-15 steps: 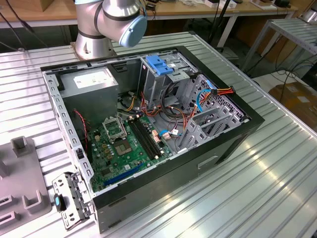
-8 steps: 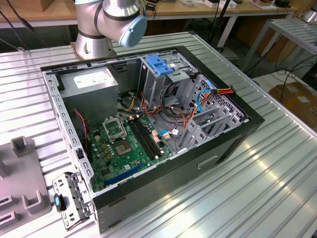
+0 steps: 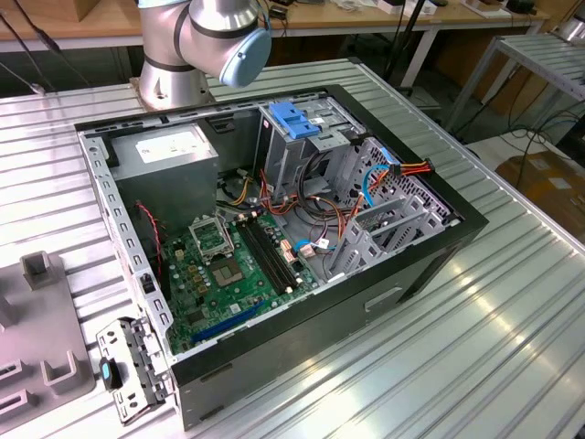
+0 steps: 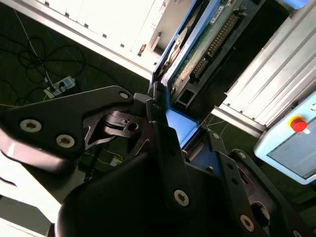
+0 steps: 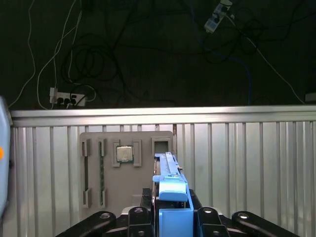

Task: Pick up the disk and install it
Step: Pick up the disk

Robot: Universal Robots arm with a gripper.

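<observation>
Holding disk (image 5: 170, 180) edge-on in narrow-set jaws of gripper (image 5: 173, 219), over table (image 5: 247, 173), just beside grey tray (image 5: 123, 170). In exterior view, open case (image 3: 393, 283) at centre, arm (image 3: 215, 32) at 11 o'clock of it.

my base (image 3: 169, 87) sits at the far edge of a ribbed aluminium table (image 3: 512, 320). an open computer case (image 3: 366, 306) lies on its side in the middle of it. at the exterior view's left rests a grey fixture tray (image 3: 41, 311). just beside the case's near corner lies a loose metal bracket (image 3: 137, 366).
</observation>
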